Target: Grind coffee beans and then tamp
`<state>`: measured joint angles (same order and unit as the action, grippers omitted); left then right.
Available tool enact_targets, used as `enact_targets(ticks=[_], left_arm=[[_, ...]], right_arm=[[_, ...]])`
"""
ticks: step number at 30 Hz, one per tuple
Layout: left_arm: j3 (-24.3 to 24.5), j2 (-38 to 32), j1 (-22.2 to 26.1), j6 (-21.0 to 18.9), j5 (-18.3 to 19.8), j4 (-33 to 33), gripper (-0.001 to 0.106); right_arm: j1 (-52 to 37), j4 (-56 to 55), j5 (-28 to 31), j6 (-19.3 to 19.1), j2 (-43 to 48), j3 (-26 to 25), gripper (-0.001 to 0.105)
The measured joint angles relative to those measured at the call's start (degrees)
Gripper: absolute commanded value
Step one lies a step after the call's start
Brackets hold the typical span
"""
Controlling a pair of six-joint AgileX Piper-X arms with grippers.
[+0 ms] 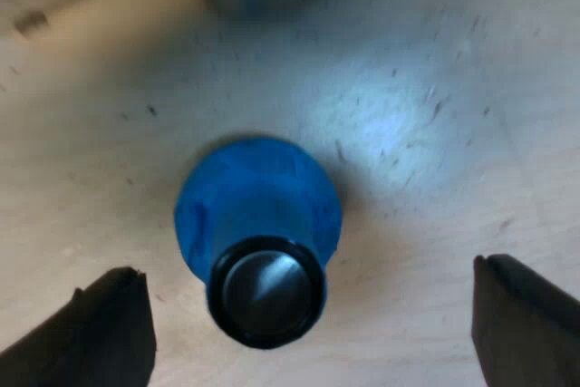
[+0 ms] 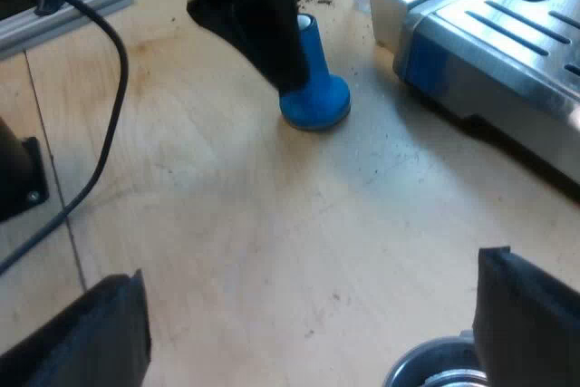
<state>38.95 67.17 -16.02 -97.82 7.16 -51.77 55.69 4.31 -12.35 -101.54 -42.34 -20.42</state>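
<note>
Left gripper (image 1: 308,269): fingers spread wide, hovering over the blue tamper (image 1: 258,201), not touching it. The tamper stands upright on the wooden tabletop (image 1: 435,133). Right gripper (image 2: 311,265): fingers spread, gripping nothing. Right wrist view adds the espresso machine (image 2: 507,33), whose slotted steel tray is near the tamper, and the metal holder (image 2: 430,371), whose round rim is just beside one finger.

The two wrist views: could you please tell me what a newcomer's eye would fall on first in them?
The blue tamper stands upright on the pale wooden table, between the wide-open fingers of the left pincer. Seen from the right wrist, it is close to the steel machine with its slotted tray. A round metal rim shows by the open right pincer.
</note>
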Motion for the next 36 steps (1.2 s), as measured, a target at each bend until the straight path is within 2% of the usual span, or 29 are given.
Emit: enact_targets(ticks=[5, 7, 11, 13, 14, 17, 19, 23, 26, 33, 35, 36], left_arm=[[2.7, -7.3, 0.0, 0.0, -1.4, -0.7, 0.073], [4.0, -11.8, 0.0, 0.1, -3.0, -0.6, 0.073], [7.2, -20.7, 0.0, 0.1, -3.2, -0.6, 0.073], [7.9, -22.3, 0.0, 0.1, -3.4, -0.5, 0.073], [9.7, -26.1, 0.0, 0.1, -3.4, -0.6, 0.073], [12.5, -29.6, 0.0, 0.1, -3.4, -0.7, 0.073], [14.1, -31.2, 0.0, 0.1, -3.4, -0.7, 0.073], [18.1, -32.4, 0.0, -0.1, -3.6, -0.7, 0.073], [19.6, -31.9, 1.2, -0.2, -4.3, -0.5, 0.073], [20.5, -29.8, 11.0, -0.5, -3.9, -0.9, 0.073], [20.5, -29.8, 11.6, -0.7, -3.9, -1.3, 0.073], [20.5, -30.0, 11.6, -0.7, -3.9, -1.9, 0.073]], right_arm=[[0.0, -5.4, 1.0, 0.8, 0.0, -5.2, 0.074], [0.0, -10.7, 3.5, 1.3, 0.0, -10.1, 0.074], [-0.1, -23.6, 8.4, 1.3, 0.0, -19.7, 0.074], [-0.1, -28.6, 10.0, 1.3, 0.0, -22.9, 0.074], [-0.1, -32.1, 11.4, 1.3, 0.0, -25.3, 0.074], [-0.5, -40.5, 15.3, 1.7, -0.1, -30.2, 0.074], [-1.9, -43.8, 15.7, 2.5, -0.5, -33.3, 0.074], [-10.4, -49.4, 16.3, 3.0, -2.6, -38.5, 0.074], [-18.3, -51.8, 15.7, 3.0, -4.4, -40.5, 0.074], [-39.2, -58.2, 9.0, 2.7, -4.6, -42.3, 0.074], [-42.3, -59.2, 9.0, 2.4, -4.4, -42.3, 0.074], [-45.8, -61.1, 9.0, 1.0, -4.1, -42.3, 0.074]])
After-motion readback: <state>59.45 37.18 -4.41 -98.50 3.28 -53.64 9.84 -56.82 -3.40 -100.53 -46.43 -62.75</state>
